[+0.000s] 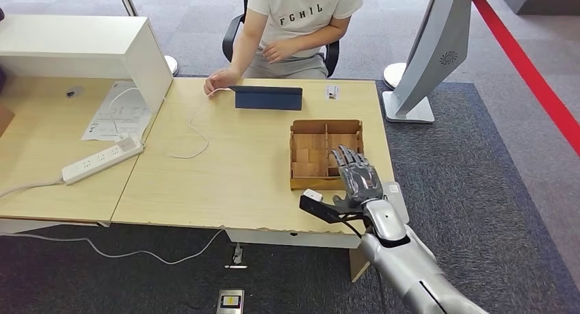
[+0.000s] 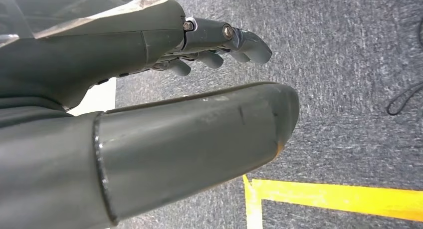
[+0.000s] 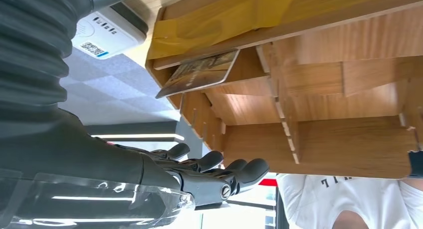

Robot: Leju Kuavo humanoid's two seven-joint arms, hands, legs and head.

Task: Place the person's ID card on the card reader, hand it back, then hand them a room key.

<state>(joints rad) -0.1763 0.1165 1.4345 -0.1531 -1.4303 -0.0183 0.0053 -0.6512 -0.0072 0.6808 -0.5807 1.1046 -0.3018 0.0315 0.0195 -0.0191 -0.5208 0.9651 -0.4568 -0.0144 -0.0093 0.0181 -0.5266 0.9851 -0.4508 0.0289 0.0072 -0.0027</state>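
Note:
My right hand [image 1: 356,177] hovers with straight, spread fingers over the near right corner of a wooden divided box [image 1: 325,127], holding nothing. In the right wrist view the hand [image 3: 199,174] lies beside the box [image 3: 324,139], where a room key card [image 3: 199,72] leans in an end compartment. A white card reader [image 3: 107,32] lies next to the box, at the table's right edge [image 1: 397,193]. A small white card [image 1: 332,91] rests near the seated person [image 1: 301,20]. My left hand [image 2: 189,134] hangs over grey carpet, fingers extended, empty.
A dark blue folder [image 1: 268,97] lies in front of the person, whose hand [image 1: 220,81] rests on the table. A power strip [image 1: 102,160], a paper sheet [image 1: 116,112] and a white cabinet [image 1: 75,47] stand at the left. A white stand's base [image 1: 408,109] is beyond the table's right corner.

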